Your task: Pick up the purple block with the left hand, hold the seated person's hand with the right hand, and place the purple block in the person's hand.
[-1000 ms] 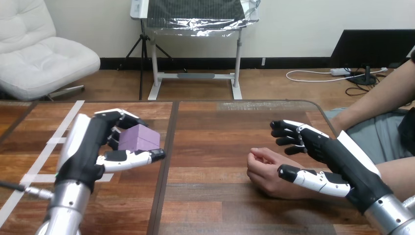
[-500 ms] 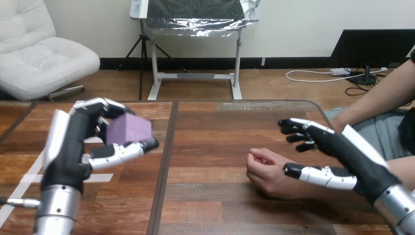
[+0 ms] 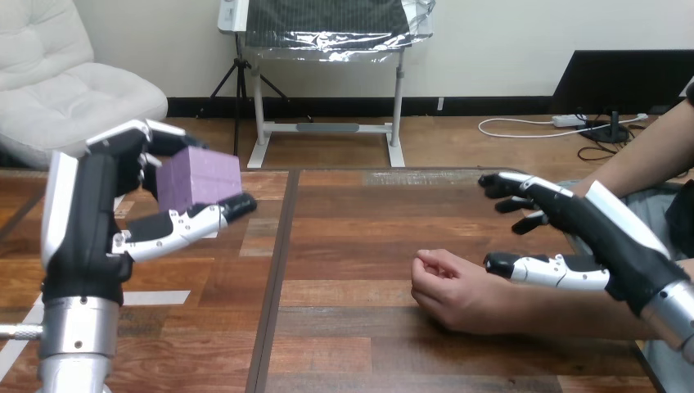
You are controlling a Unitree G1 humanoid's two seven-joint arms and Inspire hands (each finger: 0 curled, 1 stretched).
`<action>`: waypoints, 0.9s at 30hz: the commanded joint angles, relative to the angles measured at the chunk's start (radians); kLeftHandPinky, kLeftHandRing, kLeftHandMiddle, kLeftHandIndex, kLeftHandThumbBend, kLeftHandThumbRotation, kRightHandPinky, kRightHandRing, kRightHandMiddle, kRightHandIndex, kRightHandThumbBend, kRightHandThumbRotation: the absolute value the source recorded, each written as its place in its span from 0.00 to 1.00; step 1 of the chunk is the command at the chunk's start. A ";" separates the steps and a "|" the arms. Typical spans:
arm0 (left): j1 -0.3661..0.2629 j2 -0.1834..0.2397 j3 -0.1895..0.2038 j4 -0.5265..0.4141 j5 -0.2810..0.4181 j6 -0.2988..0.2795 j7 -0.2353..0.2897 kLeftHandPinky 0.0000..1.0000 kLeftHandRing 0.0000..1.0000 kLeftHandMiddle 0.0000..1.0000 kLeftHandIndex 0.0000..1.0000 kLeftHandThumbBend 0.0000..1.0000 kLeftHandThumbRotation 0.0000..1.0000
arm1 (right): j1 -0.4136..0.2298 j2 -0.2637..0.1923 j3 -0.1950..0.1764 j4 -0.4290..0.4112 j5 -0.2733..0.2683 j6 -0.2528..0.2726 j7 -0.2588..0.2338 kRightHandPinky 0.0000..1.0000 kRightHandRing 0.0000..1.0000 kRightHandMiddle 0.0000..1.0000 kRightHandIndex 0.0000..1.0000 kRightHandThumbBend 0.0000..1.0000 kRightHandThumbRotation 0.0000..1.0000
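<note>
At 10 o'clock the left hand (image 3: 90, 221) grasps the purple block (image 3: 196, 180) above the taped wooden table (image 3: 352, 221). At 4 o'clock the right hand (image 3: 597, 237), fingers spread, sits just beside the person's hand (image 3: 446, 286), which rests on the wood.

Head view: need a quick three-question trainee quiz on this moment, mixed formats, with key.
1. Fill in: the person's hand rests on the table with its fingers loosely ____.
2. True or false: the purple block lies flat on the table.
3. Pick one. The right hand is:
A) curled round the person's hand
B) open, close to the person's wrist, not gripping it
C) carrying the purple block

Key
1. curled
2. False: the left hand holds it up off the table.
3. B
</note>
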 commanded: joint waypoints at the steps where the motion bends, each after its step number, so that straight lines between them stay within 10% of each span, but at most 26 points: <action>1: -0.004 -0.024 0.005 -0.058 -0.005 -0.020 0.002 0.28 0.34 0.38 0.41 0.54 0.00 | -0.067 -0.036 -0.019 0.024 -0.021 -0.026 -0.029 0.70 0.82 0.86 0.87 0.88 0.62; 27: 0.030 -0.072 0.012 -0.088 -0.051 -0.013 -0.038 0.26 0.31 0.37 0.40 0.50 0.00 | -0.089 -0.092 0.007 0.088 -0.107 -0.024 -0.040 0.71 0.83 0.87 0.88 0.87 0.63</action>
